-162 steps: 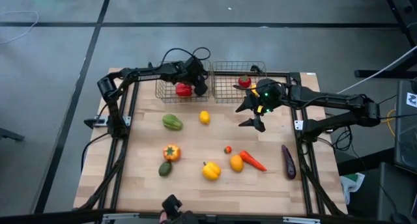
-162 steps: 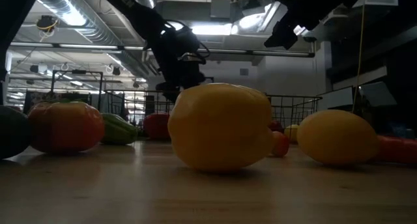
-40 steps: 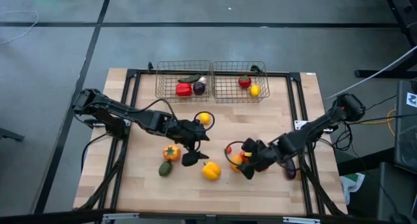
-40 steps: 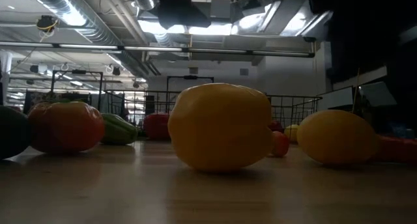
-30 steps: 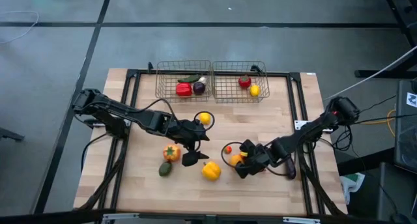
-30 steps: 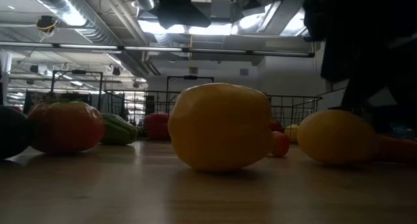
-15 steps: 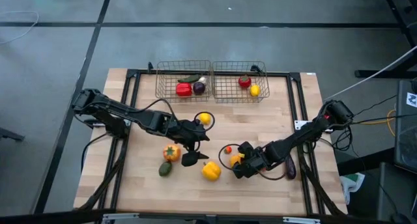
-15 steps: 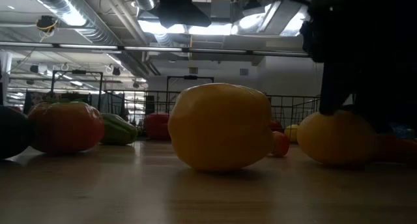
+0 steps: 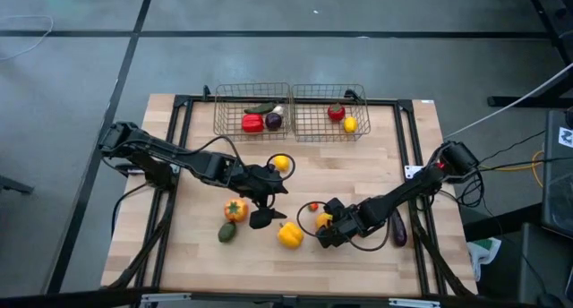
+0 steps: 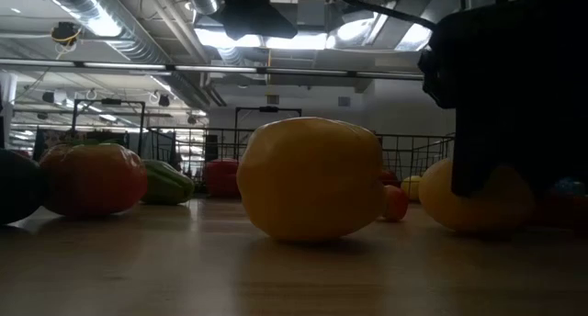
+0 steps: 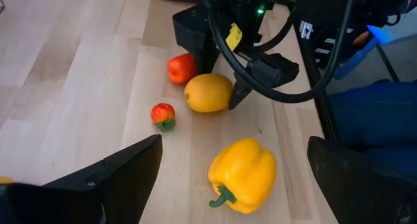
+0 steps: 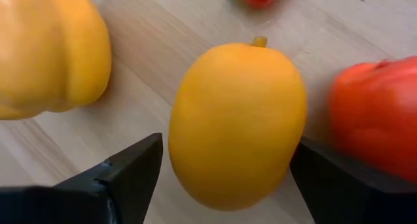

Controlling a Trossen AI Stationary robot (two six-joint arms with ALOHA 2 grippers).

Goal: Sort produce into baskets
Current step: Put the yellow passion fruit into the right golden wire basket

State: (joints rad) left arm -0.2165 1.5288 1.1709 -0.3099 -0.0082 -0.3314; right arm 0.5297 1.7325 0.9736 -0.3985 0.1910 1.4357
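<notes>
Since the earlier frames, the right gripper has travelled from beside the baskets down to the table's middle front and lowered over the orange. Its fingers stand apart, one on each side of the orange, not yet clamped. The orange lies on the table between the yellow pepper and the carrot, with a small tomato just beyond. The left gripper hovers near the yellow pepper, fingers apart, holding nothing.

Step in hand: grasping the orange. The next move calls for closing the fingers on it, lifting clear of the carrot, and carrying it to a basket at the far edge.
</notes>
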